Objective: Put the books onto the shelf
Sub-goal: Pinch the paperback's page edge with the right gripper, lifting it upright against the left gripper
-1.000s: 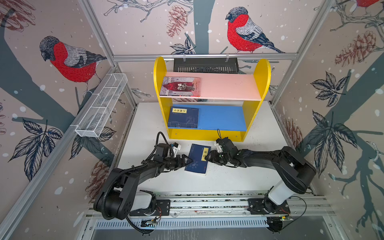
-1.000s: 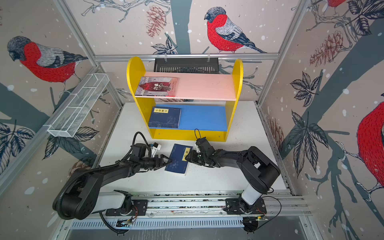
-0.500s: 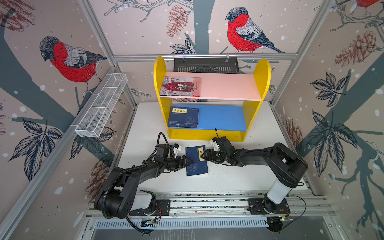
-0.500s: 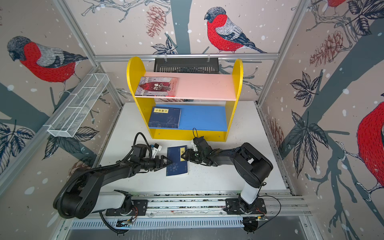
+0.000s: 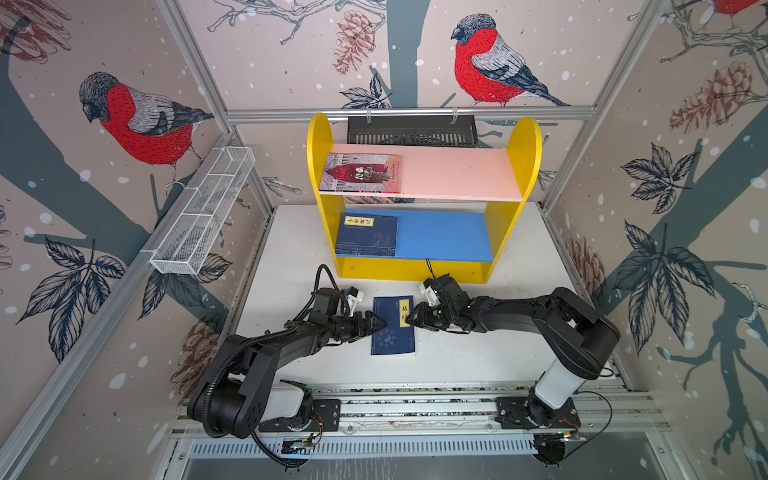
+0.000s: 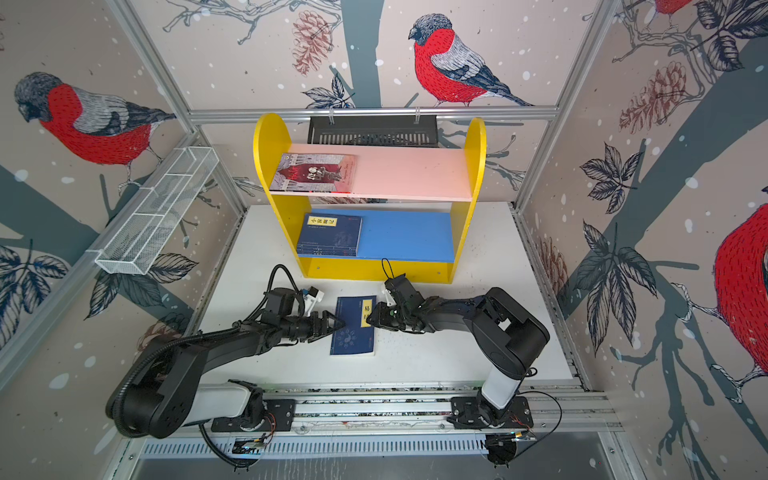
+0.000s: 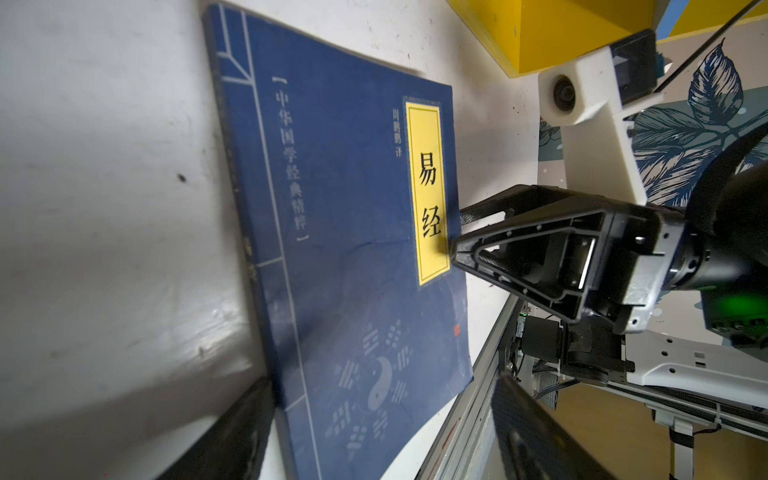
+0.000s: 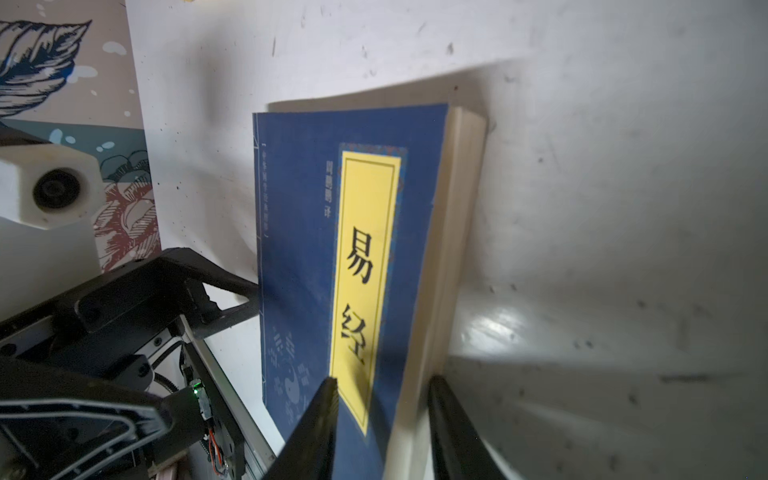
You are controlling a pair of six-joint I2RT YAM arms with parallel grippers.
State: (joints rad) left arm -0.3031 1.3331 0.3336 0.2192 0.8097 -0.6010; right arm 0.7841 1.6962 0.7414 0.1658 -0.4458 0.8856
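Right wrist view: the right gripper (image 8: 382, 380) straddles the page edge of the navy book (image 8: 299, 249), jaws narrow; whether they pinch it, I cannot tell. In a top view the book lies on the table (image 5: 478, 357) at the shelf's (image 5: 528, 166) 6 o'clock. The left gripper (image 5: 377, 324), wide open, sits at its 9 o'clock spine. A shallow bite might lift only the cover, or let the book slip.

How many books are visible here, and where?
3 with covers showing: the illustrated book on the pink upper board, a navy book on the blue lower board, a second navy book on the table. Others may be hidden beneath the lower one.
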